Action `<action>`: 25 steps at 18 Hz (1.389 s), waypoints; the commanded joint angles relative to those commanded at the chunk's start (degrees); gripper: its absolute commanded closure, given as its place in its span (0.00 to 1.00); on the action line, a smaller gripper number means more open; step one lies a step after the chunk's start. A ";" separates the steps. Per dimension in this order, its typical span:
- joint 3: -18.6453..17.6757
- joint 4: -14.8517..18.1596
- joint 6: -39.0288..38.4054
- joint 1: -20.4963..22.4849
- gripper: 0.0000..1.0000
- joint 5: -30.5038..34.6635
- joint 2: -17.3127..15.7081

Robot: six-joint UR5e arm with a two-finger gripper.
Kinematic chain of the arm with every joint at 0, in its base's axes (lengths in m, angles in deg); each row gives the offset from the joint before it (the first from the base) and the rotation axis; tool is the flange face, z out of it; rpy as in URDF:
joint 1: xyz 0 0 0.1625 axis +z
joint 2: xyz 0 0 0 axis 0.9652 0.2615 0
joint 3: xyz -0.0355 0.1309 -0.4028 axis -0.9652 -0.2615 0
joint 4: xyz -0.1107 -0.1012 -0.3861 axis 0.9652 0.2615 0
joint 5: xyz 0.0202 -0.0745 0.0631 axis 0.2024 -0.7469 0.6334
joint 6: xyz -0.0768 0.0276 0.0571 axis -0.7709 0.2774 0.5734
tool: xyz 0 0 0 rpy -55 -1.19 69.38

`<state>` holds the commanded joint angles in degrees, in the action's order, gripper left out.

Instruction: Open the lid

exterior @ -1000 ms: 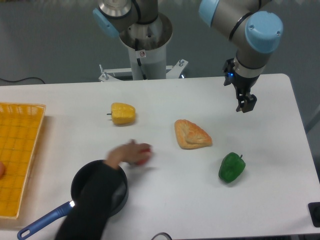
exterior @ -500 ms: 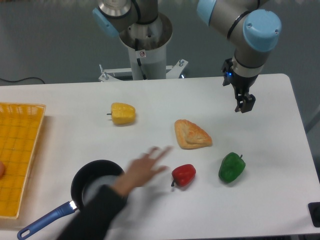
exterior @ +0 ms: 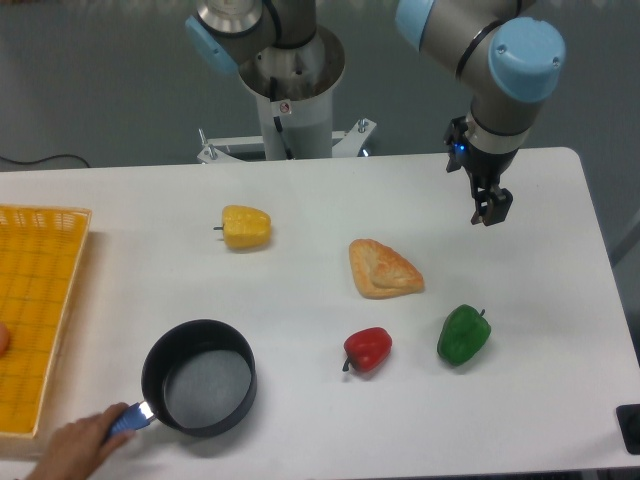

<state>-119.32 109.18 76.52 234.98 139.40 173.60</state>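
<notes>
A dark saucepan (exterior: 199, 377) is seen near the front left of the white table (exterior: 300, 220), uncovered, its grey inner floor bare and nothing lying in it. No lid is found on it, and the lid cannot be made out anywhere in the camera view. The pan's blue handle (exterior: 128, 418) runs toward the front left corner and is gripped at its end by a person's hand (exterior: 72, 447), which enters from the bottom edge. A yellow basket (exterior: 35, 300) is set along the left edge of the table; at its left border a small orange-pink shape (exterior: 3, 341) is partly cut off and cannot be identified. Scattered on the table are a yellow pepper (exterior: 246, 227) toward the back, a pastry (exterior: 383, 269) near the centre, a red pepper (exterior: 367, 349) in front of it and a green pepper (exterior: 463, 335) just to the right of the red one, none touching. The gripper (exterior: 492, 213) hangs above the back right of the table, well apart from the pan, pointed down; the jaws appear close together with nothing held between them. Compared with half a second earlier, the dark-sleeved arm reaching across the pan has been withdrawn to the handle end, so the pan's interior is now fully exposed; the peppers, the pastry and the gripper are found unmoved.
</notes>
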 joint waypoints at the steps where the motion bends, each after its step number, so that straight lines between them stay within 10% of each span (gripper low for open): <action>1: 0.00 0.00 0.00 0.00 0.00 0.00 0.00; 25: -0.18 -0.09 -0.87 -0.53 0.00 0.00 0.00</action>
<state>-119.50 109.10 75.65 234.45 139.40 173.60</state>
